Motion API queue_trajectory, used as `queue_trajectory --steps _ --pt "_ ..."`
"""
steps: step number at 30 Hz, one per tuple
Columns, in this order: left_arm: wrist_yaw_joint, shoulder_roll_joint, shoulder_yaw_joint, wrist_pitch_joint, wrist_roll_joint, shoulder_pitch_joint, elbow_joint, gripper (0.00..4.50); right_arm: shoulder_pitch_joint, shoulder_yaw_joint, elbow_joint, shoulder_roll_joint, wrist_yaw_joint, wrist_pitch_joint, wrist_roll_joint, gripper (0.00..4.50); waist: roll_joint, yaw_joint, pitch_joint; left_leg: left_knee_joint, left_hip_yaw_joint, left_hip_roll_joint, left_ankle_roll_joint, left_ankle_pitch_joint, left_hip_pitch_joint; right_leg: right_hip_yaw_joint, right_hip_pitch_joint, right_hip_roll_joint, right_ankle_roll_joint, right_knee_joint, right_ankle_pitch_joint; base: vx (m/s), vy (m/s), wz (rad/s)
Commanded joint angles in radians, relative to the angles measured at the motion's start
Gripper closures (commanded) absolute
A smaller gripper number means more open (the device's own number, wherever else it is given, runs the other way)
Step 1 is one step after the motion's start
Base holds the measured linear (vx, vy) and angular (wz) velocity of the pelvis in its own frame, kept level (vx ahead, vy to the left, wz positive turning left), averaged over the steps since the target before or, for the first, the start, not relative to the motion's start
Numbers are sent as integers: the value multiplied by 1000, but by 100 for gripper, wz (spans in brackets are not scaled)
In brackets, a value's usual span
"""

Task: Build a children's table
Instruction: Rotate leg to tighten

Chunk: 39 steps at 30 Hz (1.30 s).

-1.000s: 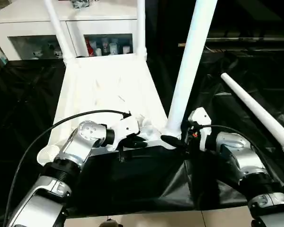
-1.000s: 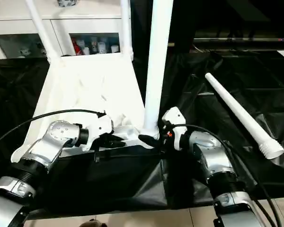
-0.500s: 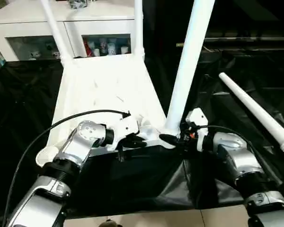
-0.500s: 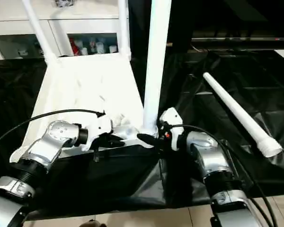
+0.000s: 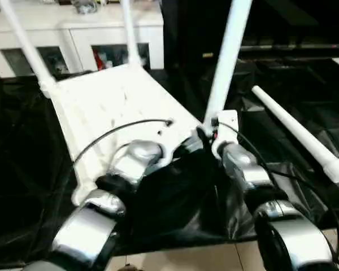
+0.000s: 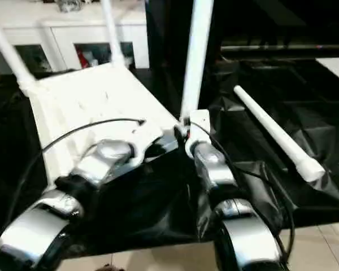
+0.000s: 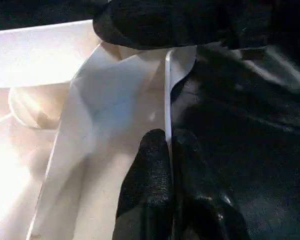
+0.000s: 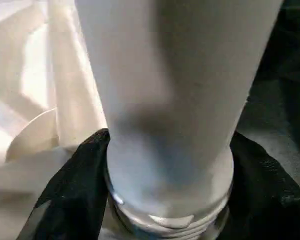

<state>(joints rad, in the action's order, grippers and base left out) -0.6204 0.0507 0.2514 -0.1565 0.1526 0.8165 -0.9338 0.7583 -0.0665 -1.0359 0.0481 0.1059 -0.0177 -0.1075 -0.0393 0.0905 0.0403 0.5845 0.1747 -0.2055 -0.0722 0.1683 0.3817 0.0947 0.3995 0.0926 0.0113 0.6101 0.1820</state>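
The children's table lies upside down on black cloth: a white ribbed tabletop point(image 5: 118, 101) with two legs standing in its far corners point(image 5: 22, 42) point(image 5: 130, 34). A third white leg point(image 5: 229, 51) stands in the near right corner socket. My right gripper point(image 5: 206, 135) is shut on that leg's base point(image 8: 170, 125), with a black finger point(image 8: 75, 185) on each side. At the near edge my left gripper point(image 7: 168, 142) is shut on the tabletop's thin rim point(image 7: 167, 80). A fourth leg point(image 5: 296, 132) lies loose on the cloth to the right.
A white cabinet point(image 5: 90, 34) with small items behind its doors stands behind the work table. Black cloth point(image 5: 22, 169) covers the work table and hangs over its front edge, with tiled floor point(image 5: 203, 259) below. A black cable point(image 5: 118, 130) arcs over my left forearm.
The tabletop has turned on the cloth, and its standing legs have shifted with it. My right gripper has narrowed onto the base of the upright leg. My left gripper keeps its hold on the rim.
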Motion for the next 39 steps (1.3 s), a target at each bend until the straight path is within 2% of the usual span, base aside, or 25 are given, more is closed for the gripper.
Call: queue_trajectory --steps 1,3,4,6,8,10,12,13,14,15,19,20,22,25,27,28,29,32,36,39 --pt "11 11 -3 29 11 -4 -4 450 -14 -9 -40 -11 23 4 2 173 9 5 -64 -67 -7 -20 34 223 -9 -47 -50 62 197 -80 188 0 0 0" --pt "-21 23 8 48 10 -17 10 450 -14 -15 -34 -11 69 -19 -15 173 10 5 -65 -65 -5 -19 53 196 -7 -46 -52 60 211 -75 140 0 0 0" --pt "-31 27 10 52 10 -20 9 450 -12 -16 -35 -10 78 -30 -18 138 11 6 -66 -64 -5 -20 61 196 -7 -45 -53 62 218 -74 138 0 0 0" --pt "-77 54 20 70 9 -46 39 450 -18 -3 -14 8 106 -66 -8 104 9 5 -64 -64 -5 -21 65 197 -6 -45 -53 62 224 -74 142 0 0 0" --pt "-109 75 26 101 6 -66 54 450 -22 6 2 25 122 -87 -3 101 12 4 -64 -66 -5 -22 66 211 -8 -45 -53 64 222 -77 166 0 0 0" --pt "-136 100 35 119 8 -87 80 450 -33 24 36 50 143 -112 12 67 12 5 -61 -67 -3 -23 64 222 -10 -46 -50 63 217 -80 198 0 0 0" --pt "-161 117 40 135 4 -105 104 450 -47 44 69 73 178 -128 29 59 11 4 -60 -69 -3 -24 55 234 -12 -47 -48 63 208 -83 231 0 0 0" --pt "-171 122 42 142 2 -112 113 450 -54 52 84 82 198 -130 33 58 17 5 -59 -70 -3 -24 54 233 -12 -47 -49 62 204 -83 235 0 0 0" --pt "-204 136 45 159 -7 -130 137 450 -78 69 128 105 259 -129 38 41 19 9 -59 -70 -3 -26 56 230 -11 -48 -49 63 200 -82 240 0 0 0" --pt "-223 151 47 161 -10 -145 156 450 -117 92 195 135 358 -107 27 41 19 10 -59 -69 -4 -26 63 224 -7 -48 -51 63 192 -81 232 0 0 0" --pt "-275 191 48 172 -25 -181 202 450 -252 177 400 237 671 -43 -18 41 21 26 -59 -65 -3 -30 94 196 -6 -50 -53 59 179 -75 170 0 0 0" --pt "-293 200 46 174 -34 -189 217 450 -282 198 439 266 726 -40 -28 41 18 25 -60 -66 -3 -29 96 200 -7 -49 -52 58 182 -75 173 0 0 0" --pt "-324 213 44 181 -49 -201 244 450 -314 210 477 300 785 -34 -43 41 20 23 -58 -67 -3 -26 89 215 -2 -47 -54 59 181 -80 213 0 0 0" --pt "-391 229 42 188 -82 -223 303 450 -327 194 494 312 799 -20 -55 41 19 15 -57 -68 -3 -26 77 239 -6 -48 -49 61 184 -85 269 0 0 0" --pt "-422 235 44 177 -97 -236 342 450 -329 188 512 310 800 -1 -58 41 19 12 -58 -69 -4 -28 73 225 -6 -50 -47 60 189 -83 257 0 0 0" --pt "-441 238 48 169 -103 -243 362 450 -332 189 525 309 806 13 -60 41 17 13 -58 -69 -3 -30 73 223 -9 -50 -45 59 193 -82 250 0 0 0" --pt "-449 240 52 166 -105 -247 370 450 -334 192 535 311 807 18 -59 41 20 13 -58 -69 -3 -30 73 218 -7 -50 -46 58 195 -81 242 0 0 0" --pt "-465 243 59 163 -112 -254 381 450 -338 197 549 313 814 31 -62 41 16 20 -60 -67 -3 -31 72 203 -10 -51 -44 58 205 -75 199 0 0 0" --pt "-482 249 61 148 -113 -268 407 450 -341 198 558 314 831 43 -67 41 17 26 -63 -64 -2 -30 78 176 -7 -50 -48 58 214 -67 144 0 0 0" --pt "-490 253 58 139 -110 -272 419 450 -340 196 558 316 848 60 -73 41 16 26 -63 -61 0 -28 83 169 -7 -51 -49 59 216 -67 136 0 0 0"
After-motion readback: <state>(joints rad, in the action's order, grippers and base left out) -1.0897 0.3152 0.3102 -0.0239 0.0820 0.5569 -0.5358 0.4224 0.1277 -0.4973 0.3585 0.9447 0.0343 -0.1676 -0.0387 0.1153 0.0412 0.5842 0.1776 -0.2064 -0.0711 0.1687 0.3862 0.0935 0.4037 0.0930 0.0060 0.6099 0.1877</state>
